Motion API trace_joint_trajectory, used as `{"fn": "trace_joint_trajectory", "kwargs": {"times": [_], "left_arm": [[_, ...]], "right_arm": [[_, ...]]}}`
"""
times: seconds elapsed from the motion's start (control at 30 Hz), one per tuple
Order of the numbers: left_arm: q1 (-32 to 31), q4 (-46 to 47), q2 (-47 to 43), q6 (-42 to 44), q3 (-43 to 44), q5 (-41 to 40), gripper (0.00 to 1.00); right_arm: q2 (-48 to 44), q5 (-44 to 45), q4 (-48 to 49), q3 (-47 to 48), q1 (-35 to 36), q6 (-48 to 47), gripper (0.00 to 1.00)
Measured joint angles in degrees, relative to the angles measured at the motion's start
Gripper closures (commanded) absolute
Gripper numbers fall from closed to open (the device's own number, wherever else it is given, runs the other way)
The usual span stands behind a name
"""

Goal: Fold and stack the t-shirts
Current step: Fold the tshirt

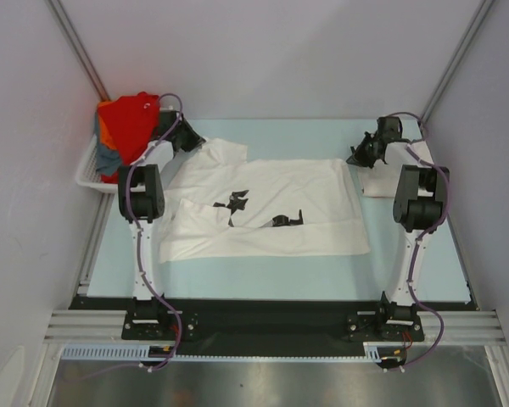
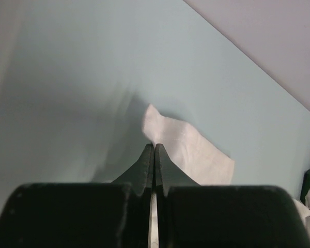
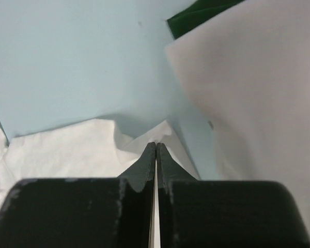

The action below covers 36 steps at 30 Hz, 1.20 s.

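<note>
A white t-shirt with small black prints (image 1: pixel 263 208) lies spread across the middle of the light blue table. My left gripper (image 1: pixel 189 136) is shut on its far left corner; in the left wrist view the jaws (image 2: pixel 154 145) are together with white cloth (image 2: pixel 191 152) at their tips. My right gripper (image 1: pixel 362 153) is shut on the far right corner; the right wrist view shows the closed tips (image 3: pixel 156 144) pinching a raised fold of white cloth (image 3: pixel 82 152). A folded off-white t-shirt (image 1: pixel 377 182) lies under the right arm and also shows in the right wrist view (image 3: pixel 258 103).
A white slatted basket (image 1: pixel 86 174) stands at the table's far left edge and holds red (image 1: pixel 131 119), orange and blue-grey tees. Something dark green (image 3: pixel 206 13) lies past the folded shirt. Grey walls close in both sides and the back.
</note>
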Motion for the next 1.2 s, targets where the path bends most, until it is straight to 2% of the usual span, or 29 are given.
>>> {"fn": "trace_joint_trajectory", "kwargs": {"times": [0.2,0.47,0.8,1.2], "left_arm": [[0.0,2.29,-5.86,1.55,-9.6,2.51,1.0],[0.44,11.19,-17.05,4.17,-20.52,4.61,1.0],[0.37,16.92,-27.85,8.07,-27.78,4.66,1.0],[-4.17,16.96,-41.2,15.54,-43.85,-4.17,1.0]], "right_arm": [[-1.86,4.31,-3.54,1.95,2.51,-2.47,1.0],[-3.96,10.88,-8.72,2.01,2.56,-3.89,1.0],[-7.98,13.46,-10.08,1.31,4.09,-4.22,1.0],[-14.16,16.72,-8.85,-7.26,5.27,-3.17,1.0]]}}
